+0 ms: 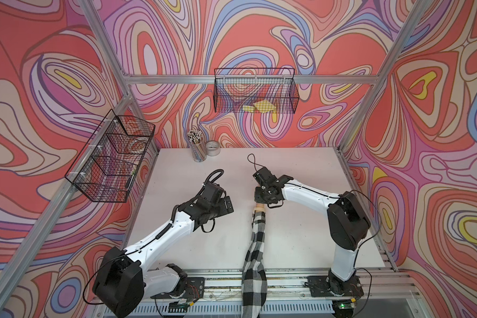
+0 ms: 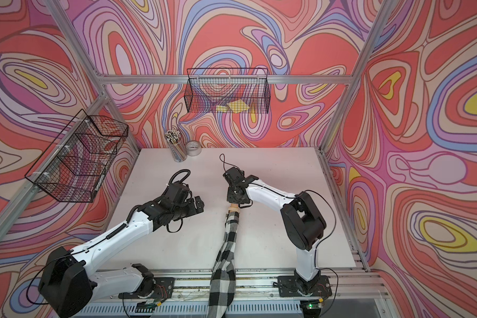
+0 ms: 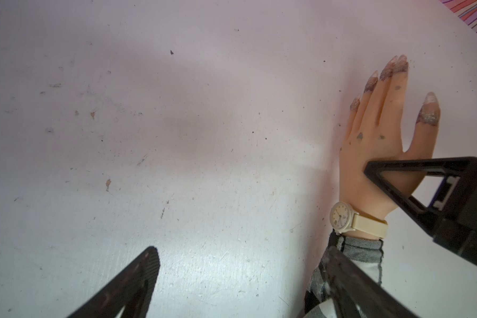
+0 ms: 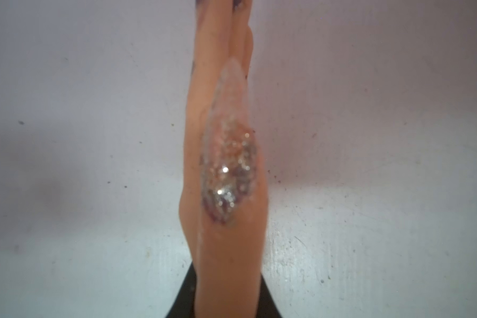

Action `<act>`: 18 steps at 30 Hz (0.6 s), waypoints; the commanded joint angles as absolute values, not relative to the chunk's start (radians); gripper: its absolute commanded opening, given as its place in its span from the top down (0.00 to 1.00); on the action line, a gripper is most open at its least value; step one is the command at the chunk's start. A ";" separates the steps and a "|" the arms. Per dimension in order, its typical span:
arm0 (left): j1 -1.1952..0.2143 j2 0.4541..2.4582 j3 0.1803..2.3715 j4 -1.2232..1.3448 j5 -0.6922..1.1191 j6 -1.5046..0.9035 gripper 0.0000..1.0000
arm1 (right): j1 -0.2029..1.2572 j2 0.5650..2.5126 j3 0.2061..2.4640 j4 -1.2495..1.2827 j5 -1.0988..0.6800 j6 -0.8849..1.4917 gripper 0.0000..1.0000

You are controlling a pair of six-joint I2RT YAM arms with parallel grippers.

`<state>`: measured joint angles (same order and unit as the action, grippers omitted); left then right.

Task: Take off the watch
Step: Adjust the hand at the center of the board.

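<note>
Left wrist view shows watch on mannequin hand.

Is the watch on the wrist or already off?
On. The watch wraps the wrist of the mannequin hand, next to the checked sleeve.

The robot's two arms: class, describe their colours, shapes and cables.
The left arm and right arm have glossy white tubular links joined by bulky black joint housings. Thin black cables run along both; the left also carries a ribbed black hose. The left pincer and right pincer are black, with triangular open-frame fingers.
</note>
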<state>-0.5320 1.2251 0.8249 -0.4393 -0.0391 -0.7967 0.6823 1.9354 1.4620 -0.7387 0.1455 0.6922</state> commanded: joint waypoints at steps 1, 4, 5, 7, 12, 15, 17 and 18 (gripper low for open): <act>-0.497 1.196 0.794 -0.410 0.004 -0.788 0.05 | 0.715 1.997 1.557 -0.962 0.391 0.664 0.94; -0.460 1.184 0.768 -0.401 0.032 -0.785 0.05 | 0.733 2.060 1.637 -1.033 0.455 0.670 0.93; -0.450 1.182 0.762 -0.399 0.040 -0.784 0.05 | 0.737 2.079 1.661 -1.051 0.466 0.672 0.93; -0.430 1.178 0.749 -0.394 0.060 -0.781 0.05 | 0.747 2.130 1.717 -1.089 0.484 0.682 0.93; -0.396 1.183 0.735 -0.383 0.101 -0.766 0.05 | 0.776 2.273 1.875 -1.180 0.508 0.710 0.84; -0.383 1.187 0.731 -0.382 0.117 -0.755 0.05 | 0.798 2.341 1.969 -1.215 0.479 0.721 0.66; -0.372 1.187 0.730 -0.382 0.126 -0.749 0.05 | 0.811 2.361 2.008 -1.207 0.444 0.723 0.58; -0.367 1.188 0.729 -0.383 0.129 -0.746 0.05 | 0.815 2.367 2.022 -1.193 0.411 0.724 0.55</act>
<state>-0.3809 1.1942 0.7433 -0.3977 0.1055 -0.7650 0.8062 2.3318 1.9865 -1.2034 0.4301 0.7090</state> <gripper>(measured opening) 0.947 0.440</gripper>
